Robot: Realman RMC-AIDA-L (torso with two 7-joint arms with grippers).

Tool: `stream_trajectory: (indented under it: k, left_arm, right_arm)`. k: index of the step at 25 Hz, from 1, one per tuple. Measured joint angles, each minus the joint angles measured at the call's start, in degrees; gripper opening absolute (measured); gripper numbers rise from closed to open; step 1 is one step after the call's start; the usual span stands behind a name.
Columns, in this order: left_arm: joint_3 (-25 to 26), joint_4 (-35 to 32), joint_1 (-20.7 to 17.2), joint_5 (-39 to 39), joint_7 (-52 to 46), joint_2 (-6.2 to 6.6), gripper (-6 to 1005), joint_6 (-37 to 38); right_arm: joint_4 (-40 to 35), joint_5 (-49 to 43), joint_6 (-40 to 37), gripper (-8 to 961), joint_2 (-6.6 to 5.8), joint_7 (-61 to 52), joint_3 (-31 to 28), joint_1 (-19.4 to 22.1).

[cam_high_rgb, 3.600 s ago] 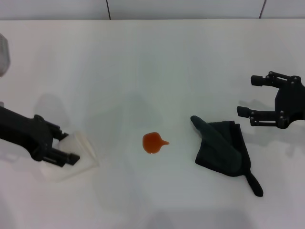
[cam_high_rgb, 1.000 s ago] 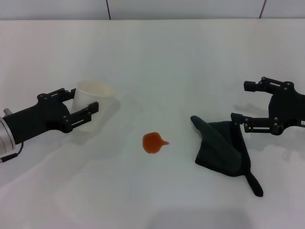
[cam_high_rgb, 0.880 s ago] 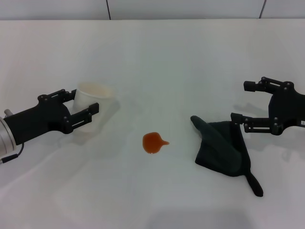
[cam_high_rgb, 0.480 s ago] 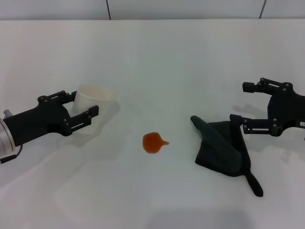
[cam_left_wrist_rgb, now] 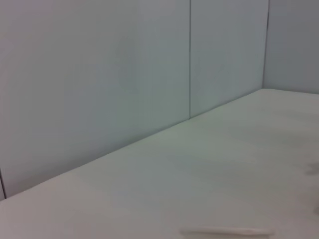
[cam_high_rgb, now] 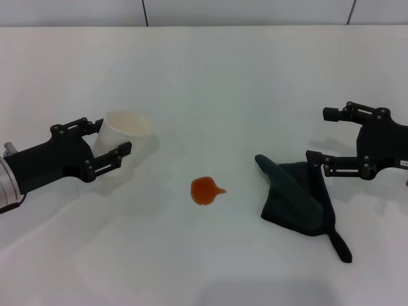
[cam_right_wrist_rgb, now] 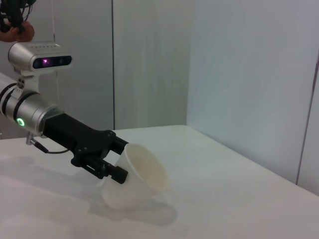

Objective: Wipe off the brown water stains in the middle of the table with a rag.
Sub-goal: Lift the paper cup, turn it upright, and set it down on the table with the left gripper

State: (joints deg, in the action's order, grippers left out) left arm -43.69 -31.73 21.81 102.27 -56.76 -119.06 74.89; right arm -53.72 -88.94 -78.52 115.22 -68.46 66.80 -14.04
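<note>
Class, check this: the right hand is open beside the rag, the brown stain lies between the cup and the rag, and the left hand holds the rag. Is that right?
One part is wrong. The left hand holds the white cup, not the rag, as the head view shows. The rest stands: the right hand is open beside the rag, and the brown stain lies between cup and rag.

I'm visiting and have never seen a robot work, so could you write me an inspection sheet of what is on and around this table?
Surface: white table, one spill on it.
Job's things: orange-brown stain mid-table, unwiped; dark rag lying crumpled beside it, toward the right arm.
Also being handled: white cup, tilted.
Grippers: left gripper closed around the cup, rim tipped up off the table; right gripper open, hovering at the rag's far edge, holding nothing.
Cables: thin black wire by the left arm's wrist.
Surroundings: plain pale wall panels behind the table.
</note>
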Motion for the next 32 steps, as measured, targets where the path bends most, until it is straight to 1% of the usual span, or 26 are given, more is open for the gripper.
stream_trajectory:
  k: [20, 28, 32]
  left_arm:
    - [0.55, -0.89, -0.14, -2.33, 1.62, -0.19, 649, -0.10]
    - [0.62, 1.41, -0.34, -7.87, 2.36, -0.14, 649, 0.33]
    - [0.41, 2.68, -0.30, -8.23, 3.74, -0.22, 649, 0.35]
  right_arm:
    - [-0.31, 0.63, 0.47, 873, 0.00, 0.12, 0.00, -0.03]
    - [-0.35, 0.67, 0.47, 872, 0.00, 0.13, 0.09, -0.02]
    - [-0.35, 0.70, 0.42, 872, 0.00, 0.21, 0.09, -0.02]
